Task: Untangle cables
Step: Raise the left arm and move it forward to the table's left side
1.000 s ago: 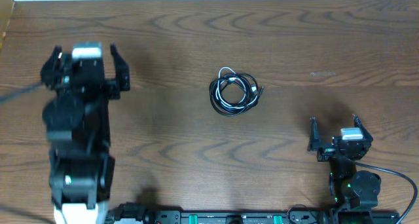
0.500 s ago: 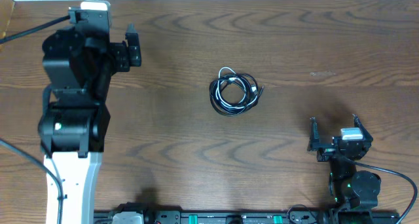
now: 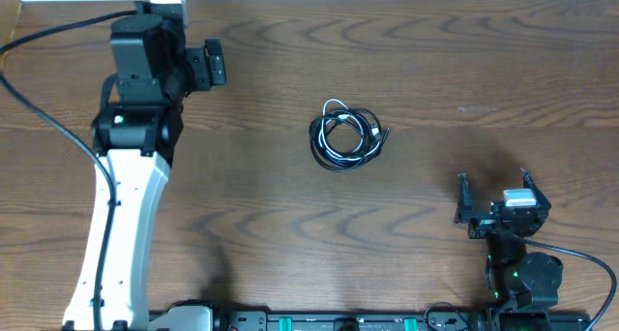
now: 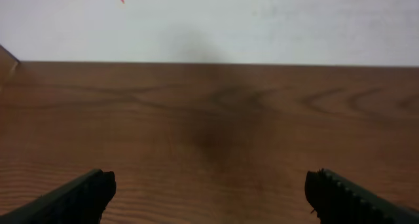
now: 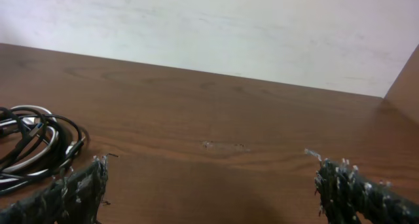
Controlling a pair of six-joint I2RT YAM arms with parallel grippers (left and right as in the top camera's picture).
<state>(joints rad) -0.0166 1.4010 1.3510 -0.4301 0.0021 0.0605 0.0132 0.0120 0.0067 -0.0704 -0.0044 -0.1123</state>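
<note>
The cables lie coiled together in one small bundle of black and white cords near the middle of the table; nothing touches them. They also show at the left edge of the right wrist view, cables. My left gripper is raised at the far left, facing the back wall. It is open with only bare wood between its fingers, one of which shows from overhead. My right gripper rests near the front right, open and empty, to the right of the bundle and nearer the front.
A white wall runs along the far edge of the table. A wooden side panel rises at the right edge. A black equipment rail lines the front edge. A thick black arm cable loops at the far left.
The left arm has stretched out and swung its gripper toward the back of the table, slightly to the right. The right arm and the cables have not moved.
</note>
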